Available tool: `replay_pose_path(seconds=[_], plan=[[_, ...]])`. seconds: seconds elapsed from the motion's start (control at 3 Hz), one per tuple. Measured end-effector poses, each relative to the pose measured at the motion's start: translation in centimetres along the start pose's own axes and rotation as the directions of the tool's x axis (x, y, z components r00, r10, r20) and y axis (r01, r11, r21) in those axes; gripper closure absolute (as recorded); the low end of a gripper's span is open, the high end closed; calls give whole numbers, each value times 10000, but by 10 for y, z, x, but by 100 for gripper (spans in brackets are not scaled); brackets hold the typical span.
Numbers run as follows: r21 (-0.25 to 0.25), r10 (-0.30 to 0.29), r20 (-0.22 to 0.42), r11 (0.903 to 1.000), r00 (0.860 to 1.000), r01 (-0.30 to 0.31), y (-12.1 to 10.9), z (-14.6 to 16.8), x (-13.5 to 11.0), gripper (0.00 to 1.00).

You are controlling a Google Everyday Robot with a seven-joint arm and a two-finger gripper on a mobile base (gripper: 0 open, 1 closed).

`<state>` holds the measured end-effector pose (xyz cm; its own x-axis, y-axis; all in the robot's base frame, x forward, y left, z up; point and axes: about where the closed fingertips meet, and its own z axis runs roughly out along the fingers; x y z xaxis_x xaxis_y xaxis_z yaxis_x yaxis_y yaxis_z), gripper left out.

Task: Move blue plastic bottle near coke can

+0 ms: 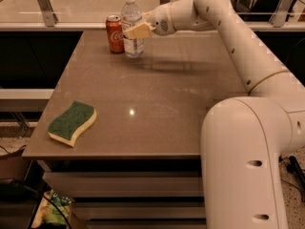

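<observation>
Blue plastic bottle: upright, contents unclear, just beside coke can.
Gripper: at bottle's label, fingers opening.
Sponge: table's front-left corner.

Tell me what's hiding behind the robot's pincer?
The tall clear bluish plastic bottle with a white cap stands there, beside the small red coke can. The tan pincer covers part of its middle.

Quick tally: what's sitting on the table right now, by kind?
Bottles: 1, the blue plastic bottle
Cans: 1, the coke can
Sponges: 1, the green sponge
Total: 3 on the table; the gripper is at the bottle.
</observation>
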<state>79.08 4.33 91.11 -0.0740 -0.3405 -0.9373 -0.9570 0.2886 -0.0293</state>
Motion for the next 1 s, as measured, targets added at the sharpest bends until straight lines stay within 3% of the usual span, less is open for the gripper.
replay_pose_path(seconds=[0.67,1.0], plan=[[-112,21,-10,9999,10000,-21,2,8,1,12],[-165,31,-15,9999,10000,-31,4,11,2,0]])
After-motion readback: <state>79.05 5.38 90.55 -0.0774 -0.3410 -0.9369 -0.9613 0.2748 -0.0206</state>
